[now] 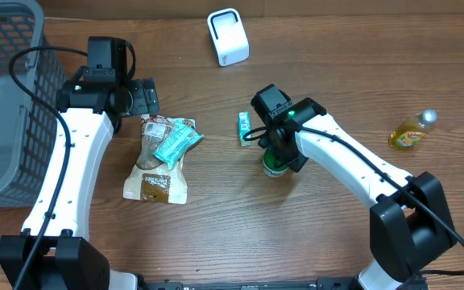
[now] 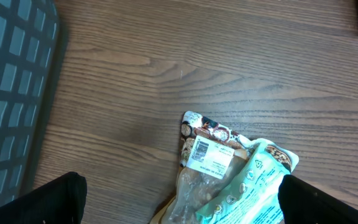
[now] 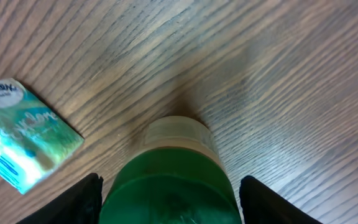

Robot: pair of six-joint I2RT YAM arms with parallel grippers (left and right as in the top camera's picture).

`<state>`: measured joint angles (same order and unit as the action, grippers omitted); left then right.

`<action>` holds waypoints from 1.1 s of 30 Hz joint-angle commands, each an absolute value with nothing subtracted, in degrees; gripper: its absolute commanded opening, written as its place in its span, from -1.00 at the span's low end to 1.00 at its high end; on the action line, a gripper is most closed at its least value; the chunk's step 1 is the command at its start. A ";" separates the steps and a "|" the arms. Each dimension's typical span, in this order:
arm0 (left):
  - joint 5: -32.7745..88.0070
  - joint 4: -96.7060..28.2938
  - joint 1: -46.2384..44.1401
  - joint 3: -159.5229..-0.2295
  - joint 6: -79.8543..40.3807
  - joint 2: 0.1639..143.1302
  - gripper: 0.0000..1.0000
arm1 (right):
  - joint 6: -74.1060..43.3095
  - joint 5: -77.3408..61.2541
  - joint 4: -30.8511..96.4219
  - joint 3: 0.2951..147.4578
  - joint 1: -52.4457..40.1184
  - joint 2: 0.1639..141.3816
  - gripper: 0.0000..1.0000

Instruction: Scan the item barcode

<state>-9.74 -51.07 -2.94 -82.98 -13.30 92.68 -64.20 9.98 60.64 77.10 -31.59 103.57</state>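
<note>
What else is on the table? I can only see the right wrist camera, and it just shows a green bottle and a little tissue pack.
Observer: A white device, probably the scanner, stands at the far edge of the table, beyond your green bottle.
Operator: Where's the other arm?
Observer: The left gripper is open, near the top end of a brown snack bag that has a teal packet lying on it.
Operator: Is there anything more?
Observer: A yellow bottle lies off to the right side.
</note>
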 commanded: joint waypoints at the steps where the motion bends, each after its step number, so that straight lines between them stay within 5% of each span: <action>1: -10.52 -50.94 -2.63 -83.40 -12.62 92.25 0.99 | -54.52 11.40 60.18 76.84 -31.77 103.70 0.33; 9: -10.52 -50.94 -2.63 -83.40 -12.62 92.25 0.99 | -30.72 11.38 55.05 76.84 -31.77 103.70 0.36; 12: -10.52 -50.94 -2.63 -83.40 -12.62 92.25 0.99 | -27.29 11.38 54.04 76.84 -31.77 103.70 0.61; 14: -10.50 -50.94 -2.66 -83.40 -12.62 92.25 0.99 | -28.49 11.35 54.28 76.84 -31.75 103.70 1.00; 20: -10.52 -50.94 -2.63 -83.40 -12.62 92.25 0.99 | -42.13 9.56 57.80 76.84 -31.77 103.70 1.00; 33: -10.52 -50.94 -2.63 -83.40 -12.62 92.25 0.99 | -42.00 3.73 61.82 76.84 -31.81 103.70 0.91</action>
